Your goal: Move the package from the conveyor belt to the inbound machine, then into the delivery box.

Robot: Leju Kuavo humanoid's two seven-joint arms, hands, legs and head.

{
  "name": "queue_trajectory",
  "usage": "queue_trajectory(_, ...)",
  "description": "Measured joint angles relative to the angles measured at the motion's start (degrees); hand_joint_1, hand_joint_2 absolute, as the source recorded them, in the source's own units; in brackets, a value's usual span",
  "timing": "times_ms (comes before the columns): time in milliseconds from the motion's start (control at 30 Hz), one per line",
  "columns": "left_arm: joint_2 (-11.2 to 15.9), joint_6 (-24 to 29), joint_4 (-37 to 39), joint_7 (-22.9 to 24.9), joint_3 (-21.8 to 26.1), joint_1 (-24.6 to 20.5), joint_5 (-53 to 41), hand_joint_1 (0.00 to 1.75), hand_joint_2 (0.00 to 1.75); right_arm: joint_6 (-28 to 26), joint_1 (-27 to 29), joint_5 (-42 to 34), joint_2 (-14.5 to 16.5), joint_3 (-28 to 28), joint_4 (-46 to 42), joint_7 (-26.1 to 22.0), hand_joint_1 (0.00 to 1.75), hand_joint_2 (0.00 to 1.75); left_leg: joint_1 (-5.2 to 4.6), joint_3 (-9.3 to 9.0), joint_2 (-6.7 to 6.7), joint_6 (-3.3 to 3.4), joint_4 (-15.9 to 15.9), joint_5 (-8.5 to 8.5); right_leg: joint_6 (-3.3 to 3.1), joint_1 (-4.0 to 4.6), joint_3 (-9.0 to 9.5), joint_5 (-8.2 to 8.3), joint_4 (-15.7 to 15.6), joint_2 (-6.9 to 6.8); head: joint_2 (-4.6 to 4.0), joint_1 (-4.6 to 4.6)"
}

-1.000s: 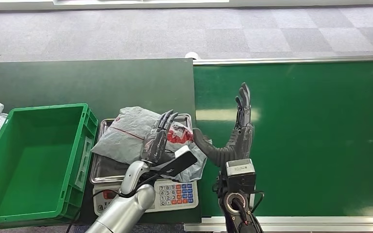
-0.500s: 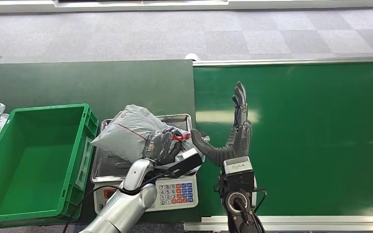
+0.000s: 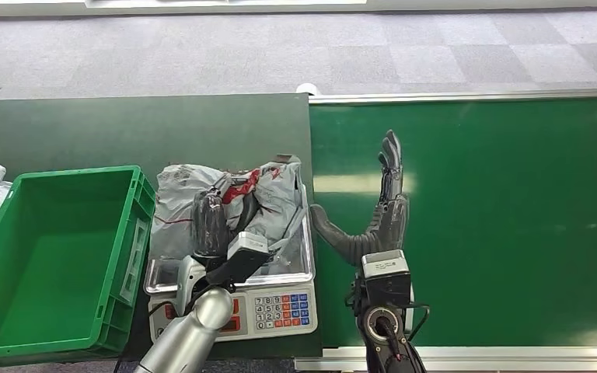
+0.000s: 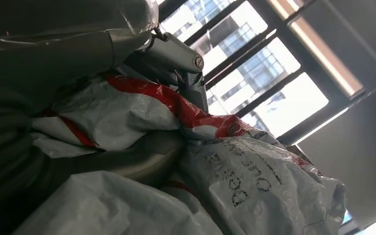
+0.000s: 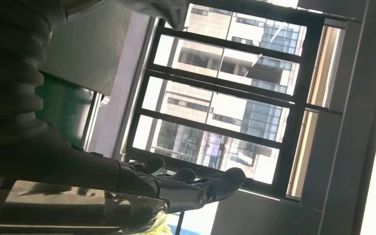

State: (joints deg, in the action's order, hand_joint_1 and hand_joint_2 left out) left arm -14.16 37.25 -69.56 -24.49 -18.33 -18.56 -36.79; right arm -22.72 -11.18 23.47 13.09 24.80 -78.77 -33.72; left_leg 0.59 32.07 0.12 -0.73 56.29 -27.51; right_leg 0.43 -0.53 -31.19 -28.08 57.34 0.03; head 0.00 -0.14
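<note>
So my left hand (image 3: 211, 221) has its fingers wrapped around the crumpled grey plastic mailer package with red print (image 3: 268, 198), lifted above the steel weighing tray (image 3: 233, 278) at centre frame. The green plastic crate (image 3: 136, 233) is just left of it, so my left hand's nearer. My right hand (image 3: 385, 206) hangs flat and empty over the green belt (image 3: 513, 217).

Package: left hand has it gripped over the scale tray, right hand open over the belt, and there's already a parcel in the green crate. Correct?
Not quite. The green crate is empty in the head view. The rest stands: the left hand grips the grey package over the scale tray, and the right hand is held open above the conveyor belt.
</note>
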Motion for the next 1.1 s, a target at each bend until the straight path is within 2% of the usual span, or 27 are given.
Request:
queue_trajectory(233, 0.52, 1.87, -20.92, -11.65, 2.11, 6.67, 2.5, 1.75, 1.75, -1.08, 1.28, -2.17, -0.13, -1.41, 1.51, -0.62, 0.0, 1.75, 0.0, 0.02, 0.02, 0.0, 0.0, 0.0, 0.0, 0.0, -0.03, -0.01, 0.0, 0.0, 0.0, 0.02)
queue_trajectory(333, 0.26, 1.86, -26.2, -13.95, 4.73, 8.22, 2.7, 1.75, 1.75, -1.27, 1.94, -3.03, -0.33, -2.22, 2.26, -1.07, 0.0, 1.75, 0.0, 0.02, -0.01, 0.0, 0.0, 0.0, 0.0, 0.0, -0.01, -0.01, 0.0, -0.01, 0.0, 0.02)
queue_trajectory(433, -0.14, 1.85, -28.67, -14.93, 9.57, 8.58, 3.29, 1.75, 1.75, -1.35, 2.69, -3.73, -0.52, -2.97, 2.97, -1.2, 0.0, 1.75, 0.0, -0.01, 0.0, 0.0, 0.0, 0.0, 0.0, 0.0, 0.0, -0.01, 0.0, -0.01, 0.0, 0.01)
queue_trajectory(567, 0.39, 1.85, -27.72, -11.79, 16.56, 7.37, 5.75, 1.75, 1.75, -1.39, 3.64, -4.27, -0.8, -4.04, 3.66, -1.07, 0.0, 1.75, 0.01, -0.02, -0.01, -0.01, 0.0, 0.01, 0.0, 0.01, -0.01, -0.01, 0.0, -0.01, 0.0, 0.02)
queue_trajectory(700, 3.48, 1.85, -21.35, -6.2, 22.49, 3.14, 7.89, 1.74, 1.75, -1.39, 4.73, -4.5, -1.16, -5.02, 4.16, -0.8, 0.0, 1.75, 0.02, -0.03, 0.0, -0.02, 0.0, 0.02, -0.01, 0.02, -0.01, -0.01, 0.0, 0.0, 0.0, 0.01)
queue_trajectory(833, 4.65, 1.85, -18.51, -5.24, 24.39, 1.46, 7.85, 1.73, 1.75, -1.38, 5.19, -4.7, -1.28, -5.42, 4.34, -0.69, 0.0, 1.75, 0.03, -0.03, 0.0, -0.02, 0.0, 0.03, -0.01, 0.03, 0.0, -0.01, 0.01, -0.01, 0.0, 0.02)
queue_trajectory(933, 7.19, 1.85, -9.8, -2.7, 30.85, -3.27, 2.08, 1.69, 1.75, -1.83, 6.33, -4.69, -1.42, -6.5, 4.97, -0.35, 0.0, 1.75, 0.02, -0.02, 0.02, -0.02, 0.0, 0.03, -0.01, 0.02, -0.02, -0.01, 0.01, 0.0, 0.0, 0.02)
queue_trajectory(1067, 10.03, 1.85, 1.7, -0.35, 40.0, -10.01, -7.6, 0.07, 1.75, -2.73, 7.49, -2.79, -1.49, -7.47, 5.85, 0.07, 0.0, 1.75, 0.02, 0.0, 0.03, -0.03, 0.0, 0.03, -0.01, 0.02, -0.04, -0.01, 0.01, 0.01, 0.0, 0.03)
queue_trajectory(1100, 10.61, 1.85, 3.91, -0.15, 41.97, -11.56, -9.2, 0.03, 1.75, -2.78, 7.71, -2.39, -1.49, -7.6, 5.99, 0.2, 0.0, 1.75, 0.02, 0.0, 0.06, -0.03, 0.0, 0.03, -0.01, 0.02, -0.05, -0.01, 0.01, 0.02, 0.0, 0.03)
